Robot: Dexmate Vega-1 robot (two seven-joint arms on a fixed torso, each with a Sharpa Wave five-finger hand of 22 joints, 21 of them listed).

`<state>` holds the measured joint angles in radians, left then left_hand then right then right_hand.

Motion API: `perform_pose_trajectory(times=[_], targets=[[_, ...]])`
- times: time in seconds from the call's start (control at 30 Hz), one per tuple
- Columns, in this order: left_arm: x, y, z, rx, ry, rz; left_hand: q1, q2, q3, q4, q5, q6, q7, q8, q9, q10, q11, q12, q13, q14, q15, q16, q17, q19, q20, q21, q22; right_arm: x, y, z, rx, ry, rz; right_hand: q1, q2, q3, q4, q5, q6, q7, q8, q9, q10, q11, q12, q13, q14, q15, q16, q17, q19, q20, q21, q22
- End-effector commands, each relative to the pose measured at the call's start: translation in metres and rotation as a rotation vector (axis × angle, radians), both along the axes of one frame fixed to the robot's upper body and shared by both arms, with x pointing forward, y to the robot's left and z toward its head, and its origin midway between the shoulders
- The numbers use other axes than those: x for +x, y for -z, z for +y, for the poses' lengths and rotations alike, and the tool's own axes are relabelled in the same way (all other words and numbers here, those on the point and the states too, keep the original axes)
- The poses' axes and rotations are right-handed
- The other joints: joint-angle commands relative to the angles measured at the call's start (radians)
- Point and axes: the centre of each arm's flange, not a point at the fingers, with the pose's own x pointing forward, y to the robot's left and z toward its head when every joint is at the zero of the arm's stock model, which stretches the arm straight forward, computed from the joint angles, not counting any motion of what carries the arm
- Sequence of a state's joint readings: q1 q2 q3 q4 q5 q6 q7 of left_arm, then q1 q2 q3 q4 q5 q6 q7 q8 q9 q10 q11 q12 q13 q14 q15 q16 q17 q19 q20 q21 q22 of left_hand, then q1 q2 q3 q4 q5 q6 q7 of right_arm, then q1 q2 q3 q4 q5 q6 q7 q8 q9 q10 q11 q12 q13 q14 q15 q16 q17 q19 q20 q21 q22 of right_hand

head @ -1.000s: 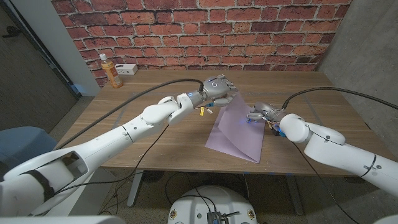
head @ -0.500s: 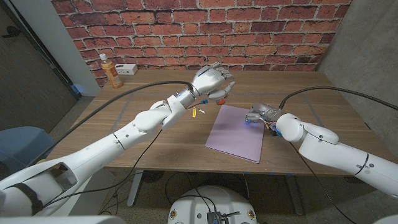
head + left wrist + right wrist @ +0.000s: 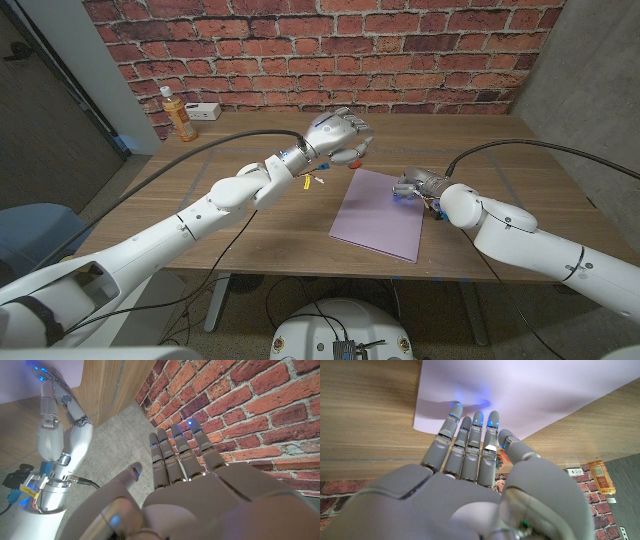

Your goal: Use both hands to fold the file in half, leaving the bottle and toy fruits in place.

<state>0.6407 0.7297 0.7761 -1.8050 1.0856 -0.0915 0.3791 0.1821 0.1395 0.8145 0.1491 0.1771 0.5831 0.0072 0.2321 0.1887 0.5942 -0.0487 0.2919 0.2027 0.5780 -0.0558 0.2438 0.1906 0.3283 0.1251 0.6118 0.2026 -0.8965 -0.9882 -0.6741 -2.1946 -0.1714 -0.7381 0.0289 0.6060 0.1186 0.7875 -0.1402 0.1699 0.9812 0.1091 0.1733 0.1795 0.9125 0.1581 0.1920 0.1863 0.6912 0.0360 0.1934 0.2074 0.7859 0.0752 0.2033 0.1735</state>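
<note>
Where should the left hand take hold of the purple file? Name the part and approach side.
Probably its left edge, from the robot's left: the file lies flat, the right hand presses its far right corner, and the open left hand hovers near that free edge.

Both arms have smooth white rounded shells, with a black cable running along each one. The left hand (image 3: 338,137) and the right hand (image 3: 412,184) are of silver-grey metal with jointed fingers (image 3: 470,440). Small blue lights glow at the fingertips (image 3: 191,423). The wrist of the right hand carries blue and yellow connectors.
</note>
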Motion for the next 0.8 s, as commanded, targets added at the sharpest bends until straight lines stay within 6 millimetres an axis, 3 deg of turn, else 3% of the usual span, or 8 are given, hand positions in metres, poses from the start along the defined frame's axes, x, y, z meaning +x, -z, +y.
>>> perform_pose_trajectory(times=[0.03, 0.43, 0.8], targets=[[0.019, 0.004, 0.014, -0.043, -0.025, 0.092, 0.012, 0.037, 0.009, 0.003, -0.002, -0.011, 0.002, -0.01, 0.003, -0.011, 0.004, -0.008, 0.005, -0.009, 0.0, -0.003, 0.001, -0.013, 0.005, 0.0, 0.001, -0.012, -0.013, -0.001, 0.063, -0.019, -0.122, 0.002, 0.037, -0.011, 0.012, 0.0, -0.015, -0.006, 0.002, 0.004, -0.009, -0.003, -0.002, 0.002, -0.011, 0.002, 0.011, 0.013, -0.009, 0.006, -0.004, 0.003], [0.032, -0.001, 0.049, -0.198, -0.033, 0.173, 0.008, 0.038, 0.007, 0.01, -0.003, -0.019, 0.004, -0.017, 0.004, -0.023, 0.01, -0.018, 0.005, -0.013, 0.008, -0.006, 0.004, -0.019, 0.01, 0.0, 0.001, -0.048, -0.054, -0.007, 0.208, -0.124, -0.445, -0.006, 0.052, -0.035, 0.019, 0.0, -0.019, -0.013, 0.008, 0.005, -0.009, -0.008, 0.004, 0.003, -0.007, -0.008, 0.023, 0.026, -0.019, 0.006, -0.004, 0.005], [0.037, -0.011, 0.099, -0.438, 0.049, 0.241, 0.018, 0.043, 0.006, -0.003, -0.004, -0.087, 0.002, -0.044, 0.004, -0.075, 0.017, -0.047, 0.007, -0.047, 0.017, -0.018, 0.011, -0.03, 0.016, 0.0, 0.001, -0.044, -0.07, -0.023, 0.359, -0.141, -0.539, -0.008, 0.056, -0.062, 0.015, 0.001, -0.062, -0.023, 0.002, 0.005, -0.052, -0.013, -0.005, 0.004, -0.047, -0.004, 0.019, 0.039, -0.041, 0.005, -0.006, 0.005]])
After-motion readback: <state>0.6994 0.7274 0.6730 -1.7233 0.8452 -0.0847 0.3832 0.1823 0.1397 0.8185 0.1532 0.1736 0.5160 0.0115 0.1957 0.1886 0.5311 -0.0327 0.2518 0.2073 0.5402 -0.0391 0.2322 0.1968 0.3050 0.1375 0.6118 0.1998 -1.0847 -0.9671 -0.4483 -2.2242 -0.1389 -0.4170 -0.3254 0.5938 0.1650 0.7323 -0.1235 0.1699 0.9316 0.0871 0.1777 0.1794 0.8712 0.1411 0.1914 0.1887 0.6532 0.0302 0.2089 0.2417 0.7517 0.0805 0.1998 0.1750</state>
